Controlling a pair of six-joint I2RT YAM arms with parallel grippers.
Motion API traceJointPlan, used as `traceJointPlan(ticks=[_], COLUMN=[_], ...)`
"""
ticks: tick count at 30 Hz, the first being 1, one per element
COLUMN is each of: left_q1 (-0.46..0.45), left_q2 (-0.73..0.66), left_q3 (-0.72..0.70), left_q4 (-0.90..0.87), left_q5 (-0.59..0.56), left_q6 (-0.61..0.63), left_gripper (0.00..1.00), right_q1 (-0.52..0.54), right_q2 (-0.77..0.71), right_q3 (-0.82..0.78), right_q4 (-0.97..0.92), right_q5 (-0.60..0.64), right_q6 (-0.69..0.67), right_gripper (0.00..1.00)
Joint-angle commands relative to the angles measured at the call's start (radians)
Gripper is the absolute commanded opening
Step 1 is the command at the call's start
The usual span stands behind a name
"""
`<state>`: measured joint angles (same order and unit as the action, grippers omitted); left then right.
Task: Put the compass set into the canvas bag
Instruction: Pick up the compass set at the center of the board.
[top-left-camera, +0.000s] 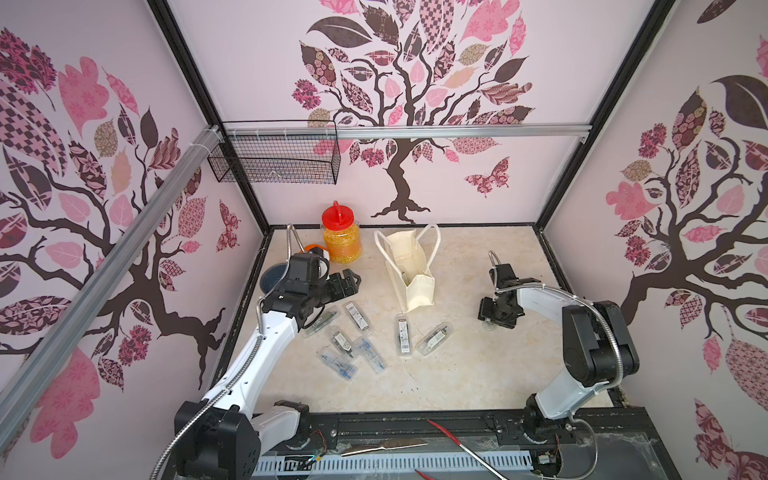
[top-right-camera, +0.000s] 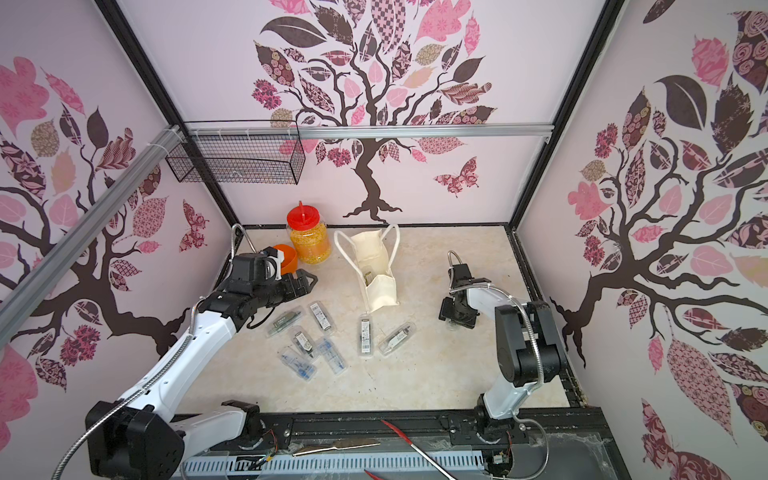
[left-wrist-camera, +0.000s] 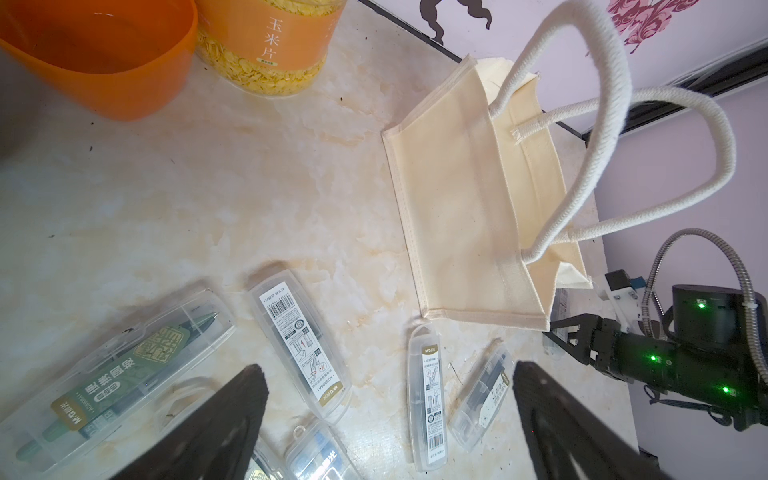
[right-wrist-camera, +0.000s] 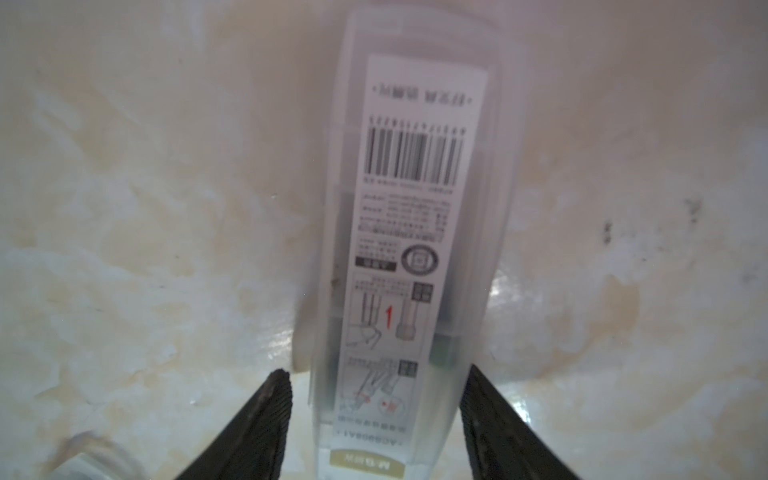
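Observation:
The cream canvas bag (top-left-camera: 409, 270) (top-right-camera: 376, 274) (left-wrist-camera: 469, 199) stands open at the back middle of the table, and one clear case shows inside it (top-left-camera: 403, 276). Several compass sets in clear plastic cases (top-left-camera: 357, 316) (top-right-camera: 363, 334) (left-wrist-camera: 299, 345) lie scattered in front of the bag. My left gripper (top-left-camera: 353, 280) (left-wrist-camera: 388, 368) hovers open over the left cases, holding nothing. My right gripper (top-left-camera: 496, 320) (right-wrist-camera: 378, 374) points down at the table to the right of the bag. It is closing on one end of a compass set (right-wrist-camera: 419, 208), which is almost hidden under it in both top views.
A red-lidded jar of yellow flakes (top-left-camera: 340, 237) and an orange bowl (top-right-camera: 286, 257) stand at the back left, beside a blue disc (top-left-camera: 272, 278). A wire basket (top-left-camera: 274, 153) hangs on the back wall. A knife (top-left-camera: 382, 446) lies on the front rail.

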<state>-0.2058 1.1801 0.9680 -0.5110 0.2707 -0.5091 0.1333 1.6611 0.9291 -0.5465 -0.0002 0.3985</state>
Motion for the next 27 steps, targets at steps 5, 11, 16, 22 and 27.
traceJointPlan(ticks=[5, 11, 16, 22, 27], left_q1=[-0.003, -0.003, -0.003, -0.003, -0.003], left_q2=[-0.011, -0.013, -0.010, -0.011, -0.010], left_q3=[-0.021, -0.031, -0.023, -0.024, -0.022], left_q4=[0.015, 0.017, 0.016, 0.015, 0.015], left_q5=[-0.002, -0.004, -0.002, -0.005, -0.005], left_q6=[0.000, -0.001, 0.001, 0.002, 0.001], left_gripper=[0.96, 0.96, 0.96, 0.96, 0.96], right_q1=[0.004, 0.003, 0.004, 0.003, 0.004], right_q2=[0.032, 0.019, 0.000, -0.043, -0.096], right_q3=[-0.017, -0.029, -0.041, -0.023, -0.014], right_q4=[-0.049, -0.046, -0.034, -0.038, -0.028], right_q5=[0.000, 0.038, 0.033, 0.045, 0.064], right_q6=[0.025, 0.013, 0.012, -0.003, -0.013], right_gripper=[0.64, 0.58, 0.52, 0.49, 0.48])
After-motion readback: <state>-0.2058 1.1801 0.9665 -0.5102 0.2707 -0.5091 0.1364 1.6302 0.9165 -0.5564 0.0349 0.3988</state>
